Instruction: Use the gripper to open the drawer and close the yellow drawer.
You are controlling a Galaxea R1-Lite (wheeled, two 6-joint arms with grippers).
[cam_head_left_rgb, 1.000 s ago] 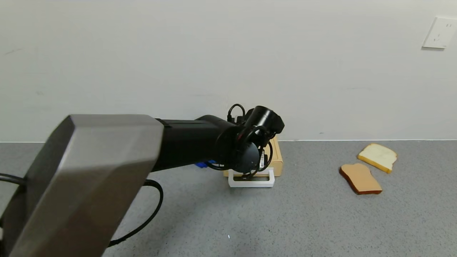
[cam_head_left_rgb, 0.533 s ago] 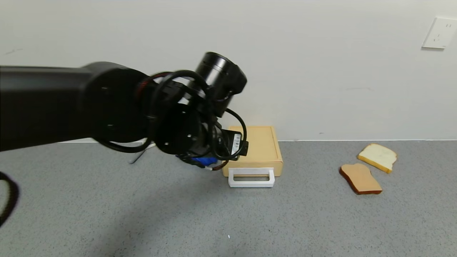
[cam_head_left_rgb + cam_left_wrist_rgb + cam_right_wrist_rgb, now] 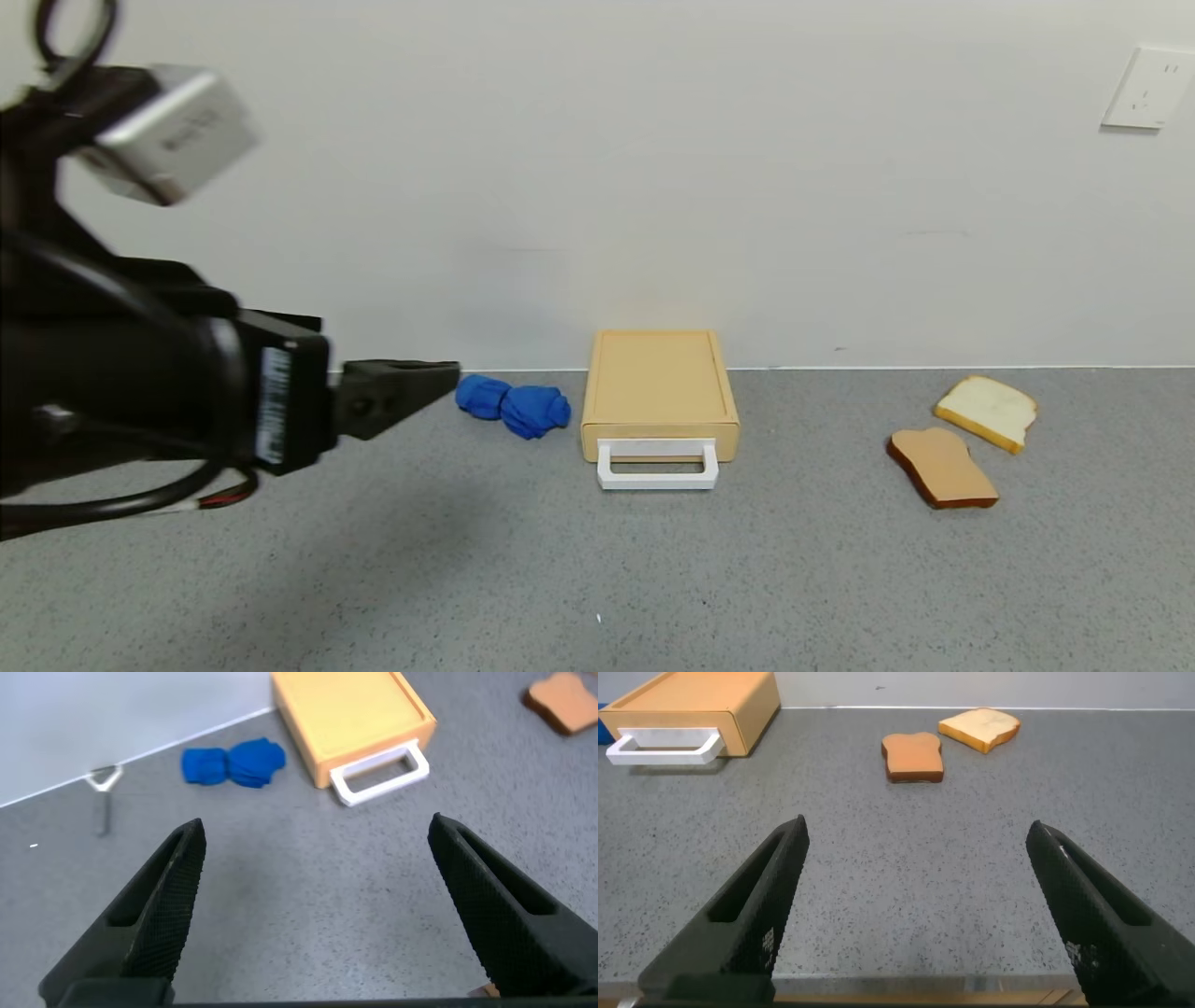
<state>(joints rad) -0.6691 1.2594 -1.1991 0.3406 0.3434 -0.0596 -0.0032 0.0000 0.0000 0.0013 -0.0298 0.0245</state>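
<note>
The pale-yellow drawer (image 3: 659, 385) sits pushed into its low case against the wall, its white loop handle (image 3: 657, 465) sticking out at the front. It also shows in the left wrist view (image 3: 350, 714) and the right wrist view (image 3: 696, 709). My left gripper (image 3: 439, 375) is open and empty, held above the counter well left of the drawer, its black jaws pointing toward it; in its wrist view the left gripper (image 3: 316, 826) has wide-apart jaws over bare counter. My right gripper (image 3: 917, 826) is open and empty low over the counter's near side, out of the head view.
A crumpled blue cloth (image 3: 513, 403) lies just left of the drawer. Two bread slices, one brown (image 3: 941, 467) and one pale (image 3: 988, 411), lie to the right. A peeler with a grey handle lies by the wall. A wall socket (image 3: 1146, 86) is at upper right.
My left arm has pulled away from the drawer's handle, swinging up and back to the left. The drawer and the blue cloth are now uncovered. The drawer has not moved.
</note>
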